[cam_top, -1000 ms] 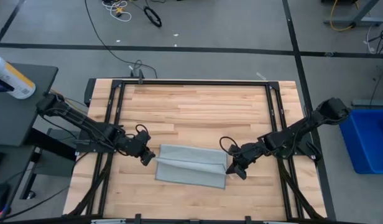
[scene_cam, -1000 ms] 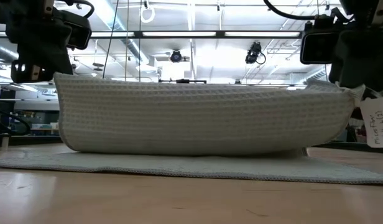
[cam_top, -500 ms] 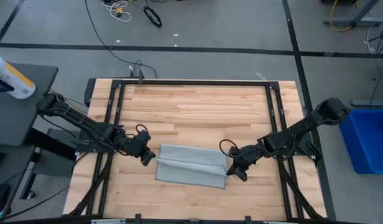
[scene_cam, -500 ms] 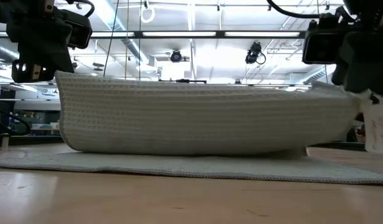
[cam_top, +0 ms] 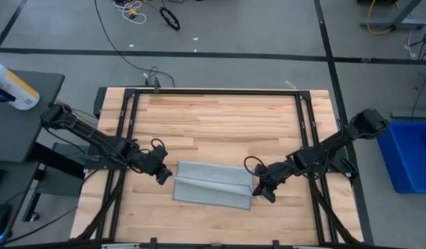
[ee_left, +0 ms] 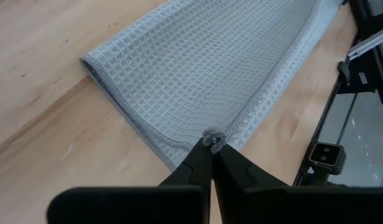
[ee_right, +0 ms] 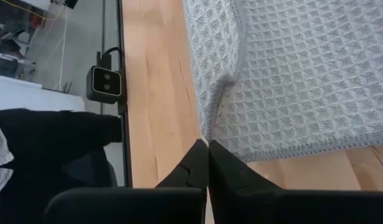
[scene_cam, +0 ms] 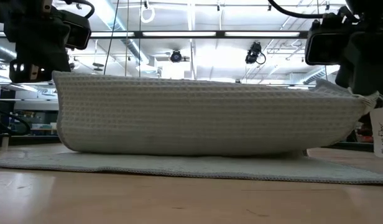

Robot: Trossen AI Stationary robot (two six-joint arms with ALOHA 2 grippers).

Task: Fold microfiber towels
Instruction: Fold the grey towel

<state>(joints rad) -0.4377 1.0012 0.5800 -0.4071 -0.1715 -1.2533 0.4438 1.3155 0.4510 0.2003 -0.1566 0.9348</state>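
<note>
Low view shows the towel (scene_cam: 204, 124) mid-fold above the counter (scene_cam: 179, 199): left gripper (ee_left: 211, 144) and right gripper (ee_right: 207, 144) pinch its corners shut. Next, carry the edge across evenly.

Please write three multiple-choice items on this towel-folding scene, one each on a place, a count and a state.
1. Where on the wooden table does the light grey-blue waffle-textured towel lie?
A. far edge
B. near edge, between both arms
C. off the table

2. How many claws pinch the towel?
A. none
B. one
C. two

3. What state is the towel in?
A. one edge lifted, the rest flat on the table
B. rolled into a tube
C. fully flat

Answers:
1 B, the high view shows it near the front edge.
2 C, the left claw and the right claw each grip a corner.
3 A, the low view shows a raised edge above a flat layer.
</note>
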